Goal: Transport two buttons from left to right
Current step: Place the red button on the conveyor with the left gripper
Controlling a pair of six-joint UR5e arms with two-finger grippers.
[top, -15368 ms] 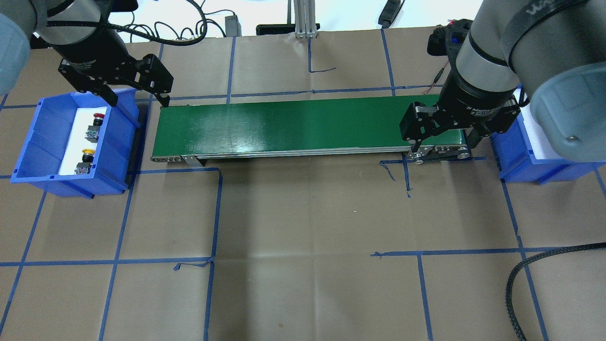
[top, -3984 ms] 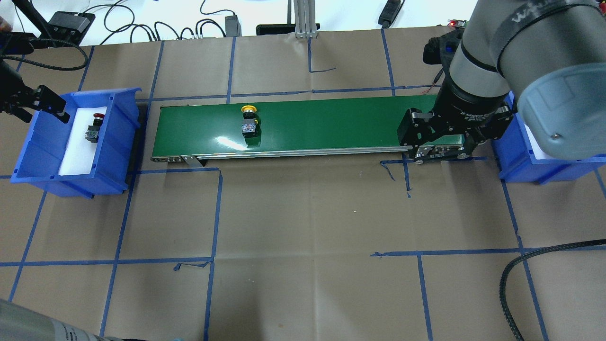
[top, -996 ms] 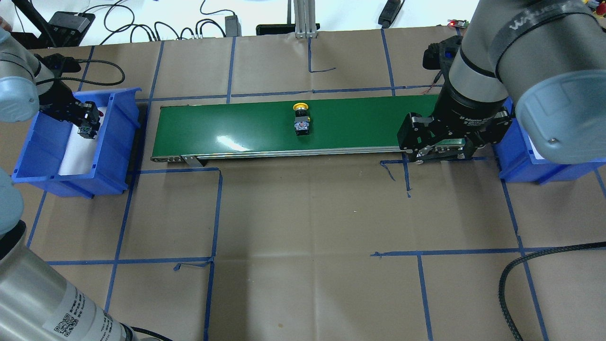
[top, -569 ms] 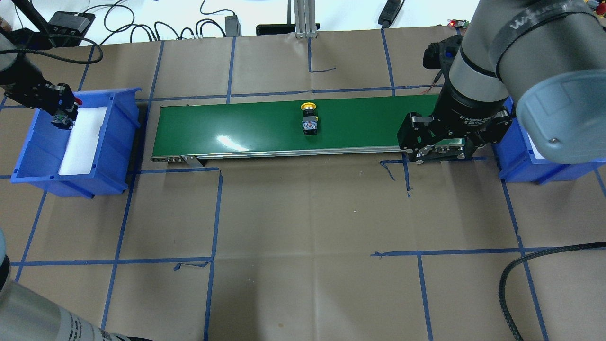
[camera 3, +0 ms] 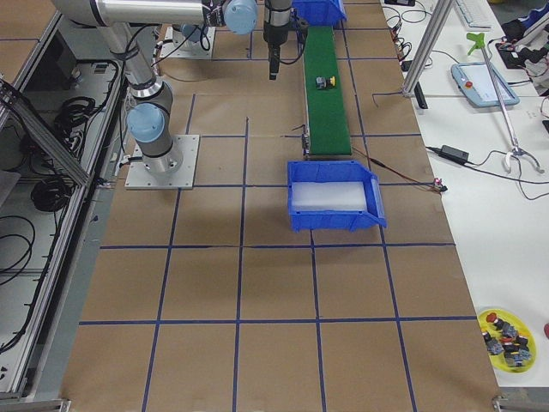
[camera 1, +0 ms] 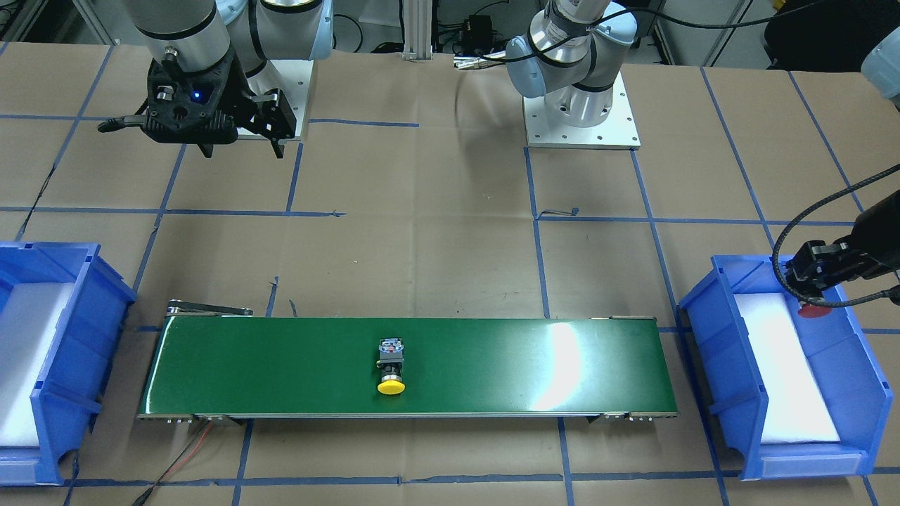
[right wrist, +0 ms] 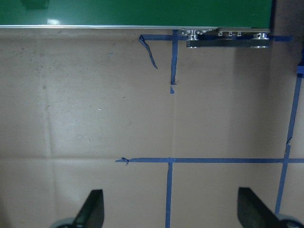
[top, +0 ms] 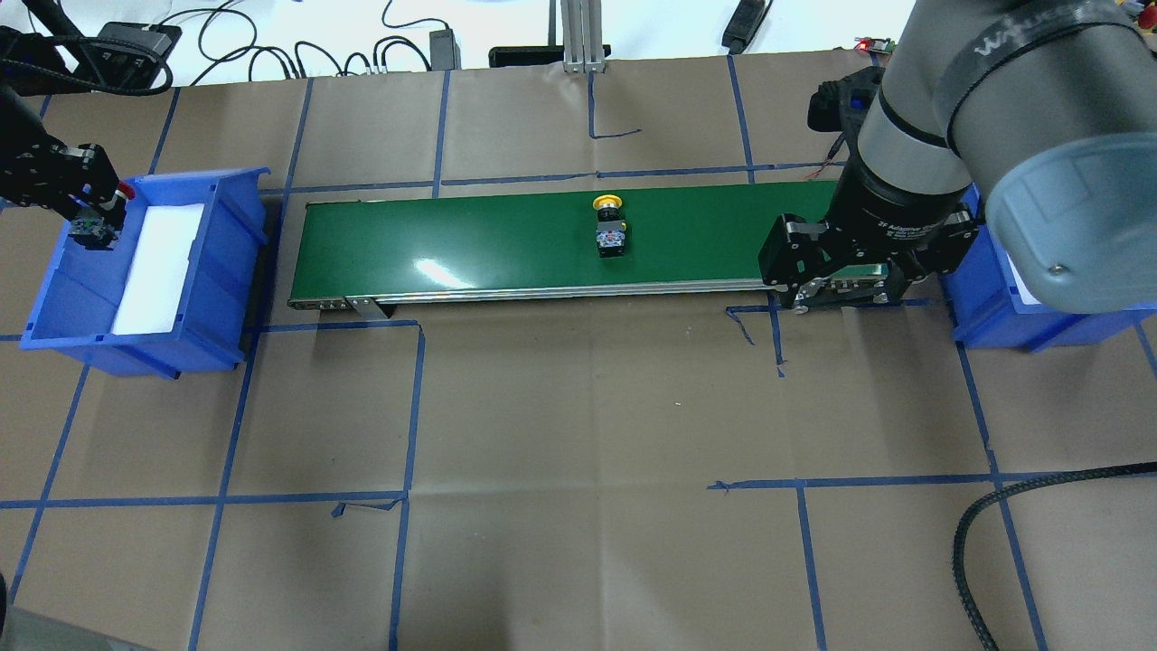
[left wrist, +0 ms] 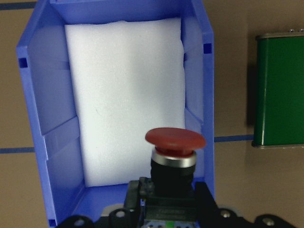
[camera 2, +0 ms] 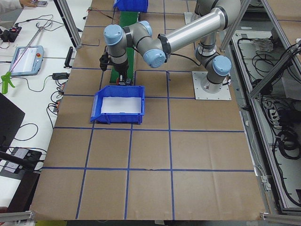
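Now grips red button [left wrist: 175,151] in left gripper's [left wrist: 168,209] clamped fingers, over blue bin [top: 220,271].
Holds right gripper's [right wrist: 168,209] fingers [right wrist: 94,207] wide apart, empty, near green belt [top: 488,237].

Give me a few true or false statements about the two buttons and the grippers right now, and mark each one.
1. The yellow button lies on the green conveyor belt. True.
2. The left gripper is open and empty. False: it is shut on the red button.
3. The red button rests on the white foam in the left blue bin. False: it is held in the left gripper, off the foam, and no button lies on the foam.
4. The right gripper is open and holds nothing. True.
5. The yellow button is in the right blue bin. False: it is on the belt, short of the right gripper.
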